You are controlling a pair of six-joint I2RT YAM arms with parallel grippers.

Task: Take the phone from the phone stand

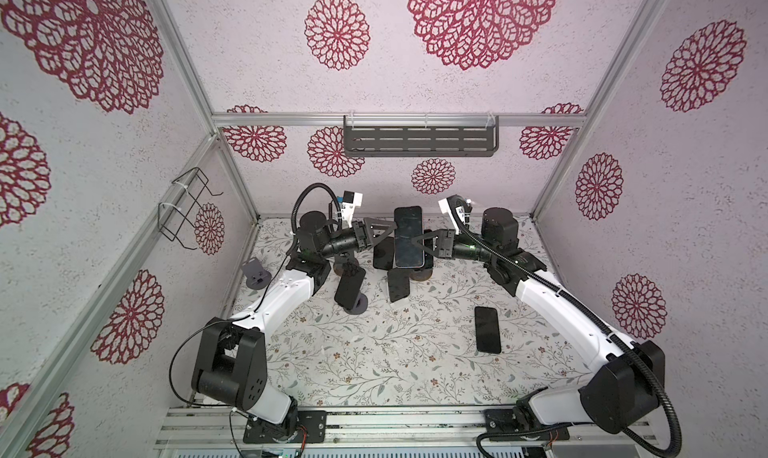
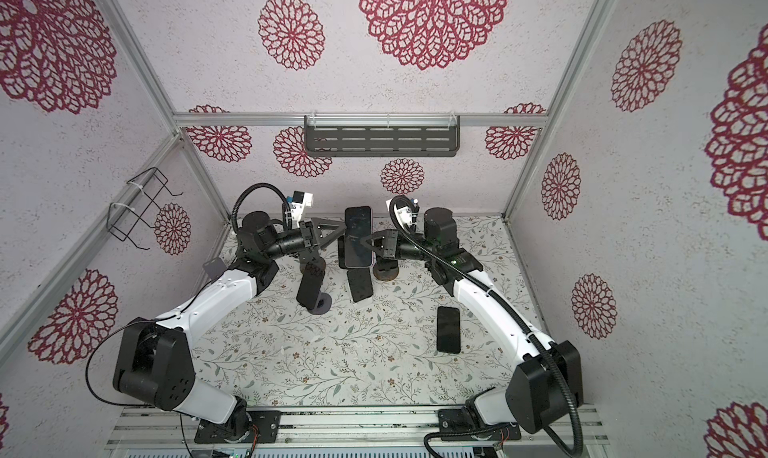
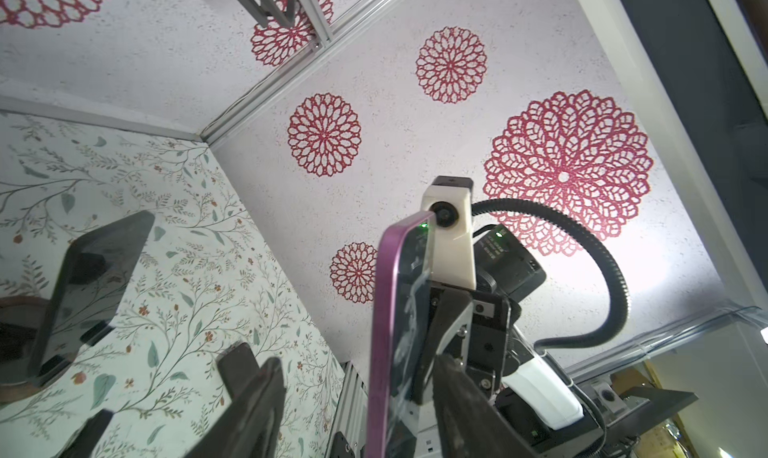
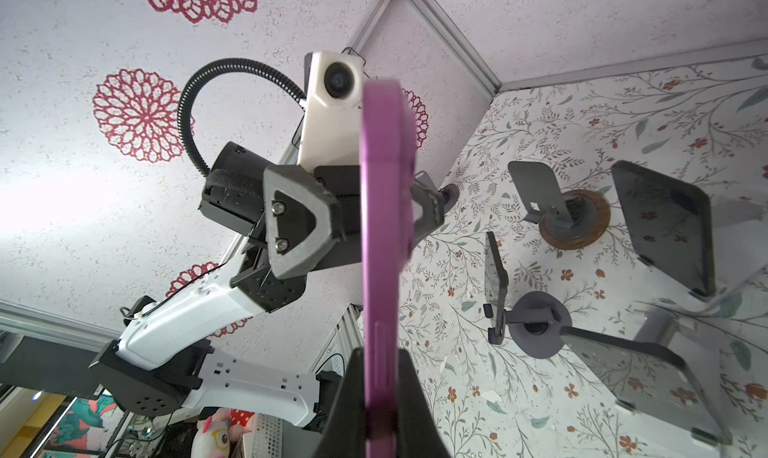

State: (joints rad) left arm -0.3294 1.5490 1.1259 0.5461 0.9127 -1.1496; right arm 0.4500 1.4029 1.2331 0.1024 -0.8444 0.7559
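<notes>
The purple phone [image 1: 409, 235] is off every stand. It hangs upright in the air over the far middle of the table [image 1: 374, 364], with the right gripper [image 1: 419, 244] clamped on its right long edge. The left gripper [image 1: 388, 232] reaches in from the left with its jaws apart, one on each side of the phone; in the left wrist view the phone [image 3: 399, 310] lies much closer to one of the fingers [image 3: 249, 393] than to the other.

That offset is the first risk. If the left jaws close from here, one finger probably meets the phone first and pushes it sideways, which could twist it in the right gripper's narrow hold on a smooth edge.

The second risk is timing. If the right gripper lets go before the left has a firm hold, the phone likely falls. Right below it are a phone on a stand with a round brown base [image 2: 384, 272] and another phone on a stand [image 1: 398, 287], so a drop could crack glass or tip a neighbour over.

A hard squeeze across the screen could also make the phone slip out.
</notes>
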